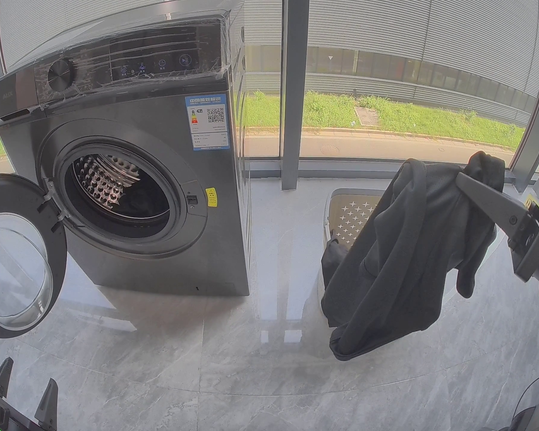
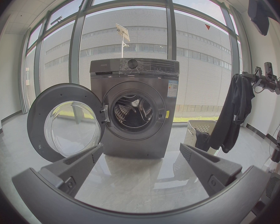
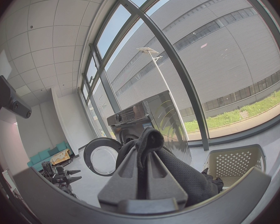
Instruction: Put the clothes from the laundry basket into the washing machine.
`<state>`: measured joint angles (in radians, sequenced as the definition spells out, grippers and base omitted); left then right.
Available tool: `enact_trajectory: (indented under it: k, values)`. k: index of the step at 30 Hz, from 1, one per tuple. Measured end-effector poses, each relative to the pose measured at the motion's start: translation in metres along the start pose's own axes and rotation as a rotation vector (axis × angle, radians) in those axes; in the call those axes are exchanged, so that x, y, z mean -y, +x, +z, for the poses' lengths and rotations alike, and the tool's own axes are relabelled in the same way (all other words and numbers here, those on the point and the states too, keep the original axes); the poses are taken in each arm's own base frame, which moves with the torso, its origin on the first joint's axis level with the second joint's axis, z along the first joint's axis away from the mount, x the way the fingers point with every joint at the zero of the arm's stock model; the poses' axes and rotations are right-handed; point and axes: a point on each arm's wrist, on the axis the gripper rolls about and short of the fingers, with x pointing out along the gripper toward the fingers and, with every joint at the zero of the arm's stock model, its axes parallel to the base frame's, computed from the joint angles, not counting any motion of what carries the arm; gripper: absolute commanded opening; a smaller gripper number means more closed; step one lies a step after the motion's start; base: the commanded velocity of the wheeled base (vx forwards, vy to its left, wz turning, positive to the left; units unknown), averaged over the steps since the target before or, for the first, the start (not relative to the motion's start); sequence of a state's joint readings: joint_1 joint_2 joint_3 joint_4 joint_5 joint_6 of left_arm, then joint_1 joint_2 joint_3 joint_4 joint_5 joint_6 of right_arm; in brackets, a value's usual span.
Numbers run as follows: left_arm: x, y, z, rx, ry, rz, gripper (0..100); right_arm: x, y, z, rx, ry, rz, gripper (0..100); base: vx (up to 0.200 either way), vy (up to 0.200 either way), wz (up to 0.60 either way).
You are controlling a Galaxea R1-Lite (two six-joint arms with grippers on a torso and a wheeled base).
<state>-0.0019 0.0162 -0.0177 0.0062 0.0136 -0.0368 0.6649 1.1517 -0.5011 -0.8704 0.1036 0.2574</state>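
Above laundry basket [image 1: 352, 213], garment [image 1: 401, 252] — in right gripper [image 1: 470, 184]

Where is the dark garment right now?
The garment hangs from the right gripper on the head view's right, over the laundry basket beside the washing machine.

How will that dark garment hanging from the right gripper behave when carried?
Probably floppy: the dark garment drapes in long folds from the right gripper. May snag: its lower folds hang by the laundry basket. Seems light; one pinch holds it.

The right gripper [image 1: 465, 182] holds a dark garment [image 1: 395, 258] hanging over the laundry basket [image 1: 348, 213], beside the open-doored washing machine [image 1: 161, 121].
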Motion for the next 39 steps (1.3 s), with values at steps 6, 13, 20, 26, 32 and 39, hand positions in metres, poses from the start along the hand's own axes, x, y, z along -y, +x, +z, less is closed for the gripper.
enact_trajectory:
  k: [6,13,20,26,32,39]
  values:
    - [0.0,0.0,0.0,0.0,0.0,0.001,100,0.0002,-0.0001,-0.0012,-0.004,0.001,-0.001,0,0.0,0.2,0.0]
    - [0.0,0.0,0.0,0.0,0.0,0.0,100,0.0006,0.0,-0.0022,-0.008,0.001,-0.002,0,0.0,0.2,0.0]
    - [0.0,0.0,0.0,0.0,0.0,0.0,100,0.0008,0.0,-0.0036,-0.014,0.002,-0.002,0,0.0,0.2,0.0]
    - [0.0,0.0,0.0,0.0,0.0,0.0,100,0.0011,0.0,-0.005,-0.02,0.003,-0.002,0,0.0,0.2,0.0]
    - [0.0,0.0,0.0,0.0,0.0,0.0,100,0.0019,-0.0007,-0.0077,-0.03,0.004,-0.006,0,0.0,0.2,0.0]
    - [0.0,0.0,0.0,0.0,0.0,0.0,100,0.0022,-0.0002,-0.009,-0.035,0.004,-0.006,0,0.0,0.2,0.0]
